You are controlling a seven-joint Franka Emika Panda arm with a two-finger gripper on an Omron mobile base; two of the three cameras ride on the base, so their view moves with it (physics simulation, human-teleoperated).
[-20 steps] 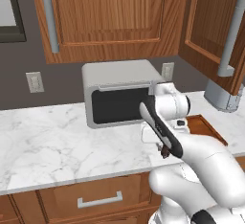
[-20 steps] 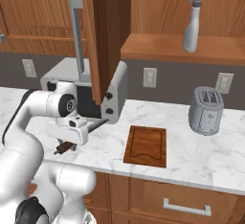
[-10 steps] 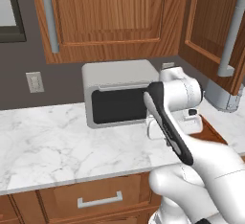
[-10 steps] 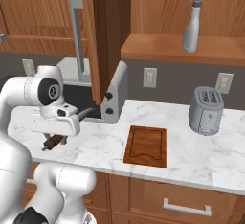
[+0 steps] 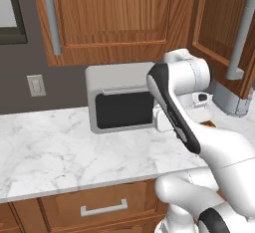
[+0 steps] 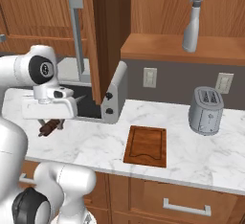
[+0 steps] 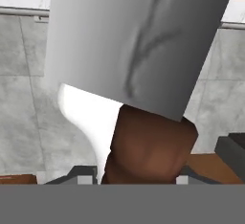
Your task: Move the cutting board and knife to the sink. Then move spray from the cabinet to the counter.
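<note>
My gripper (image 6: 48, 121) is shut on the knife (image 6: 50, 127), held above the counter (image 6: 95, 144) to the left of the cutting board (image 6: 146, 145). In the hand view the knife's broad grey blade (image 7: 134, 41) spreads across the upper half, and its brown handle (image 7: 148, 146) sits between my fingers. The reddish-brown board lies flat on the marble near the front edge. The pale spray (image 6: 192, 22) stands upright on the shelf of the open cabinet (image 6: 172, 46). The sink is out of view.
A grey microwave (image 5: 122, 102) stands against the wall behind my arm, its door side near the open cabinet door (image 6: 103, 41). A silver toaster (image 6: 206, 110) stands right of the board. Bare marble (image 5: 55, 152) stretches to the left.
My arm has swung away from the cutting board toward the left of the right base view, lifting the knife with it. The board and the spray have not moved.
</note>
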